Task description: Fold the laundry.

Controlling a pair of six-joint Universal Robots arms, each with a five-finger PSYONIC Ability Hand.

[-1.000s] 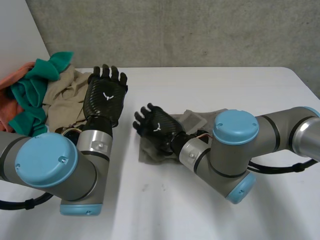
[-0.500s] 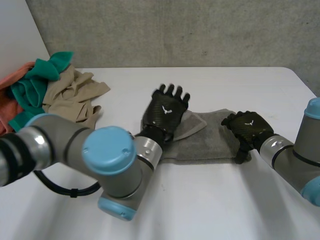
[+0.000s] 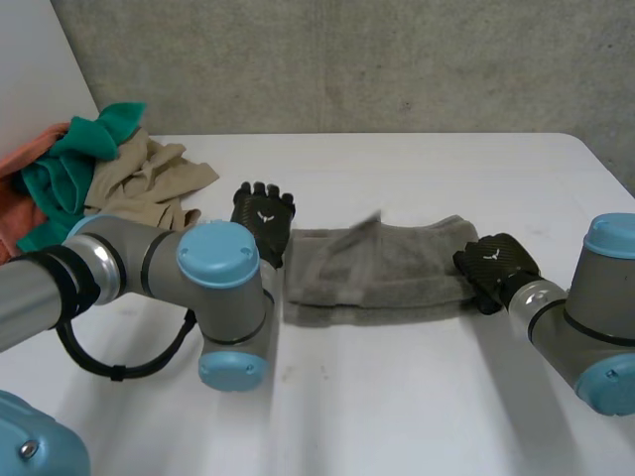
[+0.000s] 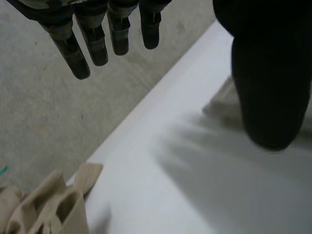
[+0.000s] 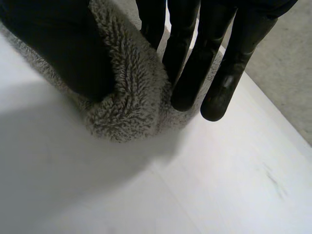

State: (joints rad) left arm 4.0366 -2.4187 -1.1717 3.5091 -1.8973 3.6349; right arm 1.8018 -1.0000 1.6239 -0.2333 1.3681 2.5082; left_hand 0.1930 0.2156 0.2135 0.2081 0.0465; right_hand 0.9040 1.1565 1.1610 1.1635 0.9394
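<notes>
Grey towel: lies across the middle of the bench, doubled into a long band, with one ply ruffled up along its far edge.
Right hand: at the towel's right end. Its wrist view shows the thumb on one side of the bunched fleece edge and the fingers on the other, so that end is pinched between them.
Left hand: just beside the towel's left end. The fingers are straight and spread, and hold nothing. A scrap of cloth shows past the thumb, but I cannot tell whether the two touch.
Other laundry: a beige garment, a teal garment and an orange garment are heaped at the far left corner of the bench, well apart from the towel.
Handling: I judge the towel to be thick, soft, light and quite limp (deep pile like this tends to cling to itself). It should sag between two holds rather than keep a line, and the plies may slide apart if only the top one is taken.
Where to hold: probably at the short ends, pinching both plies together close to the corners. The left end has no grasp yet.
</notes>
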